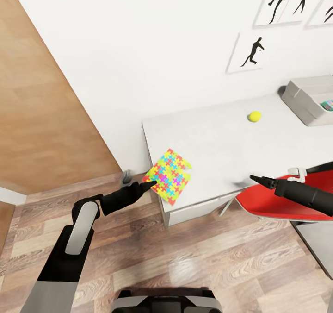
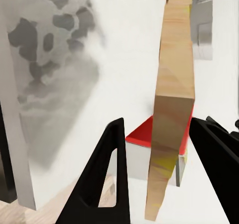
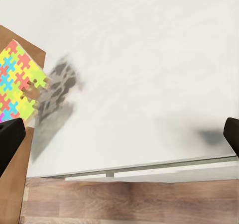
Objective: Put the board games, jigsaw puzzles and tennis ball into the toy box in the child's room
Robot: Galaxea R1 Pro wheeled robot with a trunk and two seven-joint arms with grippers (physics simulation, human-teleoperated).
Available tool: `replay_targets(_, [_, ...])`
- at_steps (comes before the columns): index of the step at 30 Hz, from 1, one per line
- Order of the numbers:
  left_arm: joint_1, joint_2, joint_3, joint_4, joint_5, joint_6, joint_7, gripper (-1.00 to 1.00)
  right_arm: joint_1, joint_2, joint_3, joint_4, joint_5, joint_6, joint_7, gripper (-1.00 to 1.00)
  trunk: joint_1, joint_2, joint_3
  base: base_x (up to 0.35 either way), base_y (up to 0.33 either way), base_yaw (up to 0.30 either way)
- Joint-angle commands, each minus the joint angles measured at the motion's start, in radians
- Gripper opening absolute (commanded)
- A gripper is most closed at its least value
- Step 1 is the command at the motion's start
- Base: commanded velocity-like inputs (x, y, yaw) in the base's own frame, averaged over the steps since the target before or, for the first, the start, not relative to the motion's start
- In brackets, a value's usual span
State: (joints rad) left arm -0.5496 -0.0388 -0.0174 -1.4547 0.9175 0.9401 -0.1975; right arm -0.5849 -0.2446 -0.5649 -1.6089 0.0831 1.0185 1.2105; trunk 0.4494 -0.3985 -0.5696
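A bright multicoloured jigsaw puzzle (image 1: 171,176) hangs tilted over the front left corner of the light-grey table (image 1: 212,141), casting a shadow on the top. My left gripper (image 1: 150,184) is shut on its near corner. In the left wrist view the sheet (image 2: 172,124) stands edge-on between the black fingers (image 2: 112,164). The right wrist view shows the puzzle (image 3: 17,79) above the tabletop. The tennis ball (image 1: 254,116) rests further back on the table. The toy box (image 1: 303,100) stands at the table's far right with something colourful inside. My right gripper (image 1: 254,179) hovers open above the table's front edge.
A red chair (image 1: 273,202) is pushed in at the table's front right, under my right arm. A wooden panel (image 1: 41,118) lines the left side. Framed silhouette pictures (image 1: 252,51) hang on the white wall. Wood floor (image 1: 185,257) lies in front of the table.
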Motion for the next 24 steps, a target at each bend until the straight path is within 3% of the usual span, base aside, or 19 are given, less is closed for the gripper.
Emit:
replay_targets(1, [0.000,0.001,0.002,-0.003,-0.004,0.006,-0.005,-1.00,-0.001,0.000,0.002,-0.001,0.009,0.007,0.009,1.00,0.001,-0.002,0.000,0.000,0.000,-0.024])
replay_targets(11, [0.013,0.006,0.013,-0.017,0.011,0.012,0.000,-1.00,0.004,0.001,0.023,0.000,0.010,0.006,0.006,1.00,0.001,-0.002,0.016,0.000,0.000,-0.012])
replay_targets(24, [0.020,0.007,0.057,-0.022,0.010,0.014,0.003,-1.00,0.005,0.001,0.030,0.000,0.010,0.005,0.000,1.00,0.001,-0.002,0.037,0.000,0.000,-0.002])
